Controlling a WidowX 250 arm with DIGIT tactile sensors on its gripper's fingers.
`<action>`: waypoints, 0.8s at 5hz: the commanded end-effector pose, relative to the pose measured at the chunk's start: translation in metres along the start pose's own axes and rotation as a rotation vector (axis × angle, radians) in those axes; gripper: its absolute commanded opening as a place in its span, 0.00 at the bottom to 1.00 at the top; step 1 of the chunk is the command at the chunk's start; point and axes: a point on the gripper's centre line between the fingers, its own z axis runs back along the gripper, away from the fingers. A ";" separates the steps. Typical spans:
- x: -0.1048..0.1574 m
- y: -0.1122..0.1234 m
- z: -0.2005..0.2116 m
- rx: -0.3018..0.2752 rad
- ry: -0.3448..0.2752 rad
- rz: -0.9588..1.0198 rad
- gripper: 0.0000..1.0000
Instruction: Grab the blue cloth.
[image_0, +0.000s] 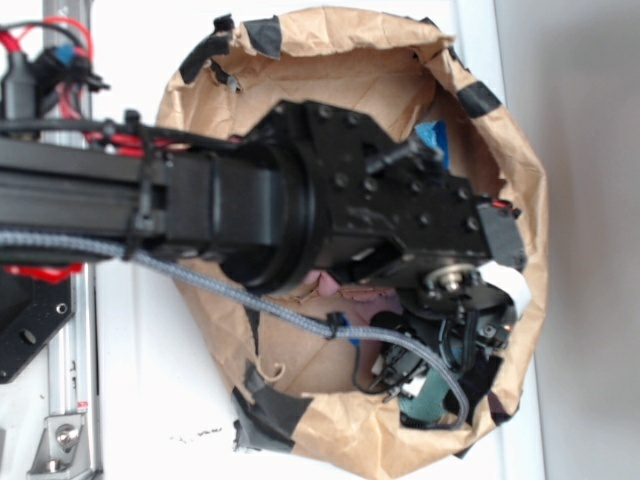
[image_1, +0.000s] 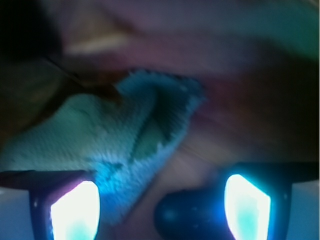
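Observation:
The blue cloth (image_1: 105, 145) fills the left and middle of the blurred wrist view as a wrinkly teal rag, its lower edge reaching down between the two glowing fingertips. My gripper (image_1: 160, 210) is open, its fingers (image_1: 75, 212) wide apart, with the cloth's edge against the left one and nothing clamped. In the exterior view the gripper (image_0: 440, 375) is low inside a brown paper bag (image_0: 330, 60), over a teal patch of the blue cloth (image_0: 428, 398); the arm hides most of the bag's inside.
A dark rounded object (image_1: 192, 215) lies between the fingers beside the right fingertip. Pink plush (image_0: 345, 290) shows under the arm. A bright blue piece (image_0: 432, 135) sits at the bag's far wall. Black tape (image_0: 265, 405) patches the bag's rim.

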 end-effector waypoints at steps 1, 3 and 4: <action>0.008 -0.025 0.006 -0.017 -0.042 -0.063 1.00; 0.023 -0.043 -0.038 -0.044 -0.011 -0.125 1.00; 0.022 -0.041 -0.043 -0.023 -0.008 -0.094 0.00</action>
